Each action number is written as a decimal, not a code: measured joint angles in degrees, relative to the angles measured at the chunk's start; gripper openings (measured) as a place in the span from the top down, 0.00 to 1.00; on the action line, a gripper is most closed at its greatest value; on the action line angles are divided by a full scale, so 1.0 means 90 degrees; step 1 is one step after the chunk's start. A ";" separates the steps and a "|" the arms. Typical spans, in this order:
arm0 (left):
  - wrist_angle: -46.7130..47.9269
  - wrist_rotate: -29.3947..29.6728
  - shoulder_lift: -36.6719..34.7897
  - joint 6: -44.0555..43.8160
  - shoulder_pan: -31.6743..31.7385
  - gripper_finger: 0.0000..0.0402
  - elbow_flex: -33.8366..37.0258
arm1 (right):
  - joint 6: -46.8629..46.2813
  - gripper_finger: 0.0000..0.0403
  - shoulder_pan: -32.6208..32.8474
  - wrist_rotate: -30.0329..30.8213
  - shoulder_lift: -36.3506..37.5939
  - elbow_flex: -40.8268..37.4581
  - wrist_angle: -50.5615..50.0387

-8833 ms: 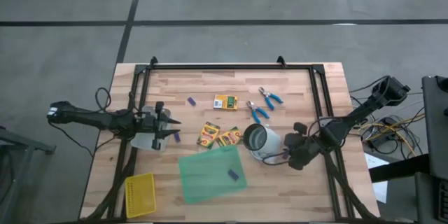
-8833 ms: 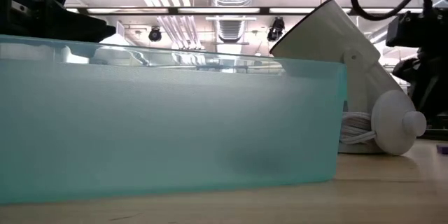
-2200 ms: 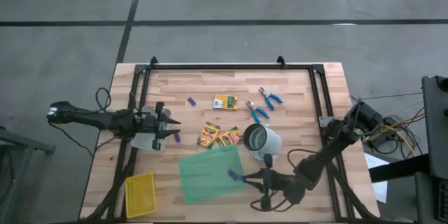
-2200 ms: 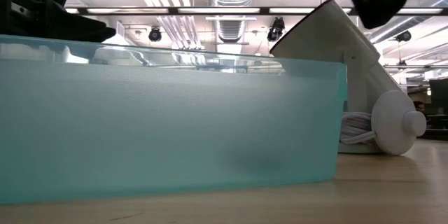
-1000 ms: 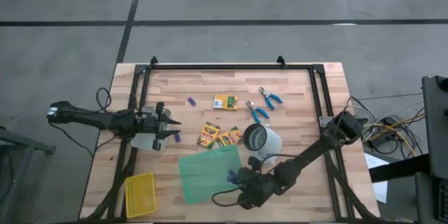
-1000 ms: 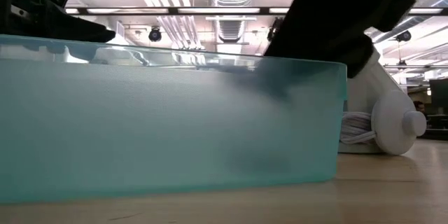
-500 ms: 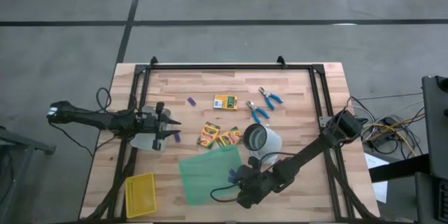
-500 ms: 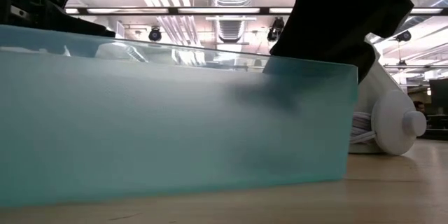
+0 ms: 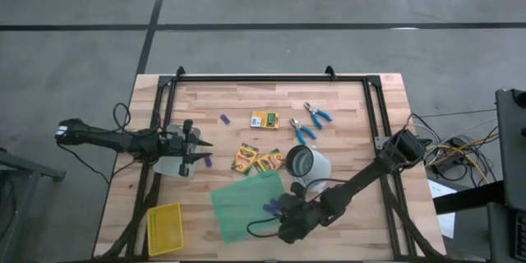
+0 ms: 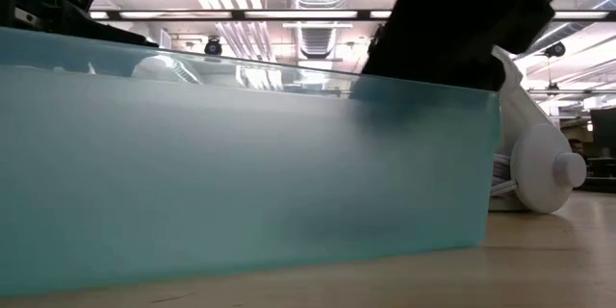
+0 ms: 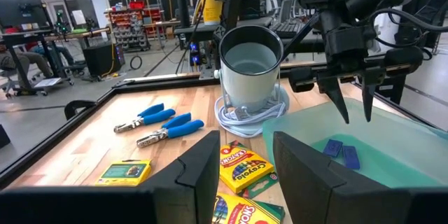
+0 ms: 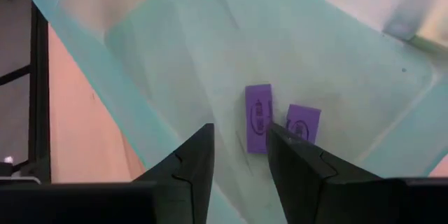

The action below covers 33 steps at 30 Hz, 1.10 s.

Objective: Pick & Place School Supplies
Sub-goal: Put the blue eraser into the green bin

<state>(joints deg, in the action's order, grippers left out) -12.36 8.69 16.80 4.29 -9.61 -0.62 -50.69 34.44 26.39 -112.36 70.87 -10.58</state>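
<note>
While above the teal bin (image 9: 234, 205) on the wooden table (image 9: 353, 99), right jaws apart, empty; left jaws apart; workshop (image 11: 70, 28) beyond.

green bin (image 10: 241, 154) fills low view, hiding its contents

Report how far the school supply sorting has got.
Done: two purple pieces lie in the green bin. In hand: the right gripper hangs open above them, holding nothing. Left: crayon boxes, two blue-handled tools and other purple pieces on the table; the left gripper waits at the table's left.
</note>
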 joint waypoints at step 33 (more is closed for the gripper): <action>0.0096 -0.0002 0.0016 0.0000 0.0000 0.65 0.0000 | 0.4488 0.70 -0.0141 0.0819 0.3099 -0.1565 0.2591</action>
<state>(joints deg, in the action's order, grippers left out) -11.50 8.67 16.94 4.29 -9.61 -0.62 -10.29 33.17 33.77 -84.47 56.78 12.74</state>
